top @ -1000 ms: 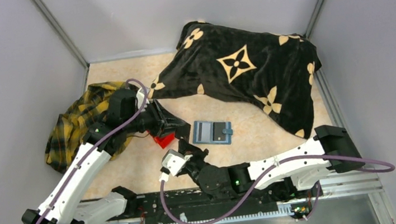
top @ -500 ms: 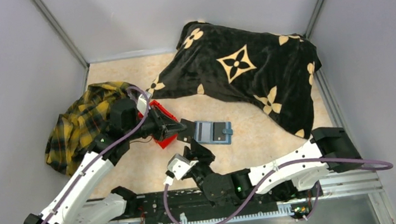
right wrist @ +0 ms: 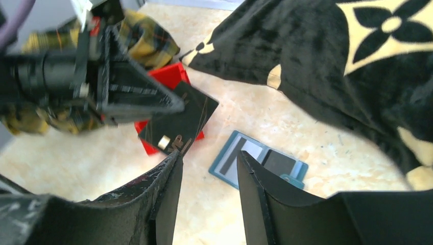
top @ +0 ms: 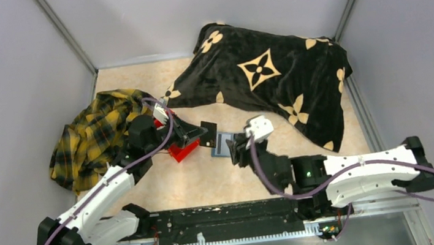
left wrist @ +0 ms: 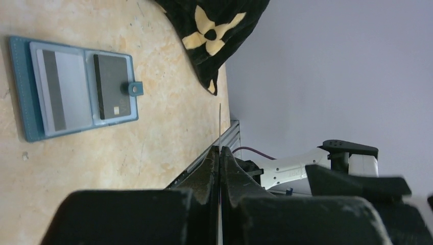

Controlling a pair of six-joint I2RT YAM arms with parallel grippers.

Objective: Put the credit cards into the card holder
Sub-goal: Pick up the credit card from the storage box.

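A dark credit card [right wrist: 178,122] with a gold chip hangs above the table with my left gripper [top: 198,134] shut on it. In the left wrist view the card [left wrist: 220,127] shows edge-on between the closed fingers [left wrist: 220,149]. The teal card holder [left wrist: 76,94] lies open on the table, with a grey striped card in one half and a dark card in the other. My right gripper [right wrist: 209,155] stands open high above the holder [right wrist: 260,163], with nothing between its fingers. In the top view it [top: 237,148] covers the holder's right half [top: 220,145].
A red bin [top: 181,151] sits under the left gripper, just left of the holder. A yellow plaid cloth [top: 87,137] lies at the far left. A black blanket with tan flowers [top: 270,73] fills the back right. Grey walls close in three sides.
My left gripper shut on the dark card in the air and took it over from my right gripper. The right arm swung forward and right over the holder, and its jaws opened.
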